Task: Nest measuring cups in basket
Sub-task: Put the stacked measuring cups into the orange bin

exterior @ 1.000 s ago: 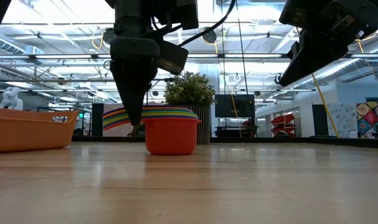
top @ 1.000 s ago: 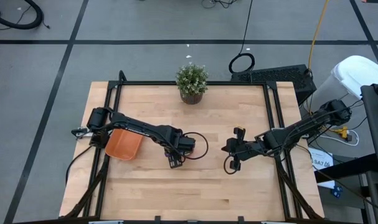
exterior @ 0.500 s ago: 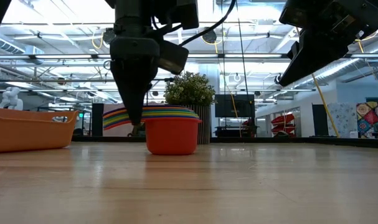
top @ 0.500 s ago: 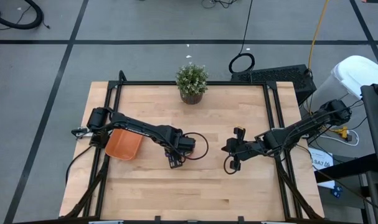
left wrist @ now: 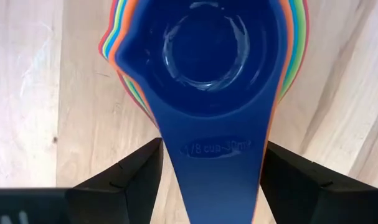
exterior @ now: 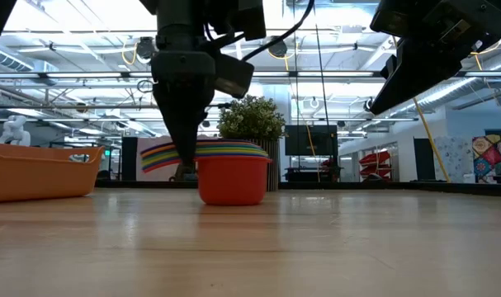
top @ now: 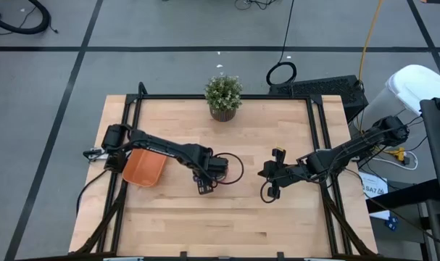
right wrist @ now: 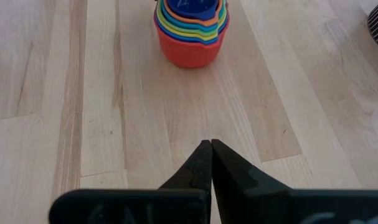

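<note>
The measuring cups (exterior: 232, 169) stand nested in one stack on the table's middle, resting on the red outermost cup's base. The dark blue cup (left wrist: 207, 50) sits innermost on top, and the handles fan out toward the table's left. My left gripper (left wrist: 212, 149) points down over the stack, part open around the handles; in the high view this arm (top: 205, 181) hides the cups. The orange basket (top: 143, 168) lies on the table's left part, apart from the stack. My right gripper (right wrist: 210, 149) hovers shut to the right of the stack (right wrist: 190, 31). My left gripper has the bundle of stacked handles (left wrist: 213, 180) between its two fingers (left wrist: 139, 174), one beside each long edge. The fingers come from above, pointing down, and lie across the handles. The stack stays upright with the red cup's base (exterior: 232, 198) on the table.
A potted plant (top: 223, 96) stands at the table's far edge, behind the stack. The basket's rim (exterior: 35, 157) rises on the left in the low view. Bare wood lies between stack and basket and along the near edge.
My left gripper has shifted a little toward the table's right, and the cup stack has slid along the table with it, staying upright. My right arm has kept still.
</note>
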Action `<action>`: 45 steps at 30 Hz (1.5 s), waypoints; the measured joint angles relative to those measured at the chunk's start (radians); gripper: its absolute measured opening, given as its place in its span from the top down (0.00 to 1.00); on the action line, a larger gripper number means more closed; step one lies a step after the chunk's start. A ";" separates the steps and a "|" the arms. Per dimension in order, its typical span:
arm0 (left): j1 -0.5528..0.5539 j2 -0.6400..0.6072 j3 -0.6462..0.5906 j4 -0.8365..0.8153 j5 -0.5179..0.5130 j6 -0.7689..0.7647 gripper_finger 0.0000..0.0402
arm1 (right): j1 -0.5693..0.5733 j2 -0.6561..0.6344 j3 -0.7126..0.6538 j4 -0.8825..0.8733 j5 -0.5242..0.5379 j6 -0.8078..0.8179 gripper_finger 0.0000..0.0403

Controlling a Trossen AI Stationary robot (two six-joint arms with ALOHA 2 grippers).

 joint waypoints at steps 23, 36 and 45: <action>0.016 -0.002 -0.097 0.062 0.002 0.012 0.39 | 0.000 0.000 0.000 0.000 0.000 -0.001 1.00; 0.014 -0.002 -0.076 0.060 0.005 0.085 0.39 | 0.000 0.000 0.000 0.000 0.000 0.006 1.00; 0.014 -0.002 -0.076 0.062 0.013 0.103 0.39 | 0.000 0.000 0.000 0.000 0.000 0.007 1.00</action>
